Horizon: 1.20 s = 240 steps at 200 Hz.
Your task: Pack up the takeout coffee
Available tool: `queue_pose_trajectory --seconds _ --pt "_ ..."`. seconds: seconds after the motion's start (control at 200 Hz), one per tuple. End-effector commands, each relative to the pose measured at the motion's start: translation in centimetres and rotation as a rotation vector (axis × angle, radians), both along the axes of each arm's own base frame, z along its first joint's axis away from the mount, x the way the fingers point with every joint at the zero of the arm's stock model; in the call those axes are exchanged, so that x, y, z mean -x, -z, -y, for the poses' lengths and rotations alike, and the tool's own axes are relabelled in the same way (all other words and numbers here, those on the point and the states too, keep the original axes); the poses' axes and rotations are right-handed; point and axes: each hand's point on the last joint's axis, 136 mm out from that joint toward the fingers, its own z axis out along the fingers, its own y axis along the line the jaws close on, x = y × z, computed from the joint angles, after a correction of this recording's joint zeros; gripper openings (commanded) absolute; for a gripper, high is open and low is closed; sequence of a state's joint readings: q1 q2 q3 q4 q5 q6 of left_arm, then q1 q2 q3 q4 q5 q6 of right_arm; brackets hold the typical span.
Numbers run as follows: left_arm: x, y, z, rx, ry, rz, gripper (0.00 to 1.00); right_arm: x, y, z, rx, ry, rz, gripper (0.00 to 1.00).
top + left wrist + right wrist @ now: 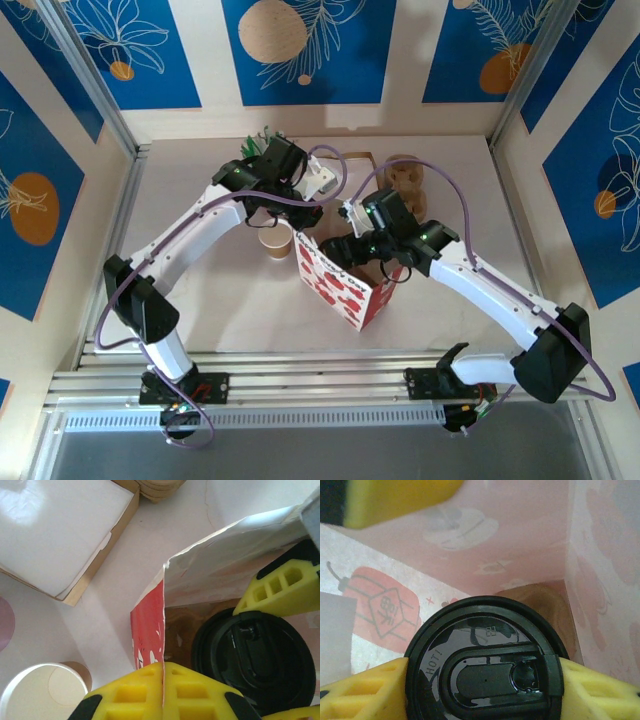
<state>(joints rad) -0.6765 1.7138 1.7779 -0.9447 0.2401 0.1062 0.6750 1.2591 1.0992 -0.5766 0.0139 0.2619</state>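
Between the fingers of the right claw [482,687], down inside the red-and-white paper bag [345,290], a black lid [485,655] marked HOT was clamped; whether a cup sat beneath it could not be told. On the bag's rim the left claw [163,690] was pinched together, paper caught between its pads. Just left of that claw, outside the bag, the kraft paper cup [45,695] was seen open and empty. Beyond it a white box [60,530] was shown at the left wrist, while the pulp carrier [405,175] behind the right claw was caught from above.

Overhead afar; wrist views near lid [255,660]
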Motion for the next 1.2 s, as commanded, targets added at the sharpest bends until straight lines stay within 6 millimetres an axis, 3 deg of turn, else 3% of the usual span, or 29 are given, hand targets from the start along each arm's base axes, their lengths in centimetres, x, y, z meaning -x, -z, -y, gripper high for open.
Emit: queue_pose_trajectory --seconds 0.0,0.52,1.195 --pt "0.9 -1.2 -0.2 0.041 0.011 -0.014 0.03 -0.6 -0.2 -1.0 -0.025 -0.032 0.034 0.42" --pt "1.1 -0.9 -0.1 0.044 0.016 -0.026 0.03 -2.2 1.7 -1.0 -0.047 -0.021 0.072 0.41" --pt "1.3 -0.9 -0.2 0.046 0.018 -0.026 0.03 -1.2 4.8 0.0 -0.074 0.008 0.044 0.4"
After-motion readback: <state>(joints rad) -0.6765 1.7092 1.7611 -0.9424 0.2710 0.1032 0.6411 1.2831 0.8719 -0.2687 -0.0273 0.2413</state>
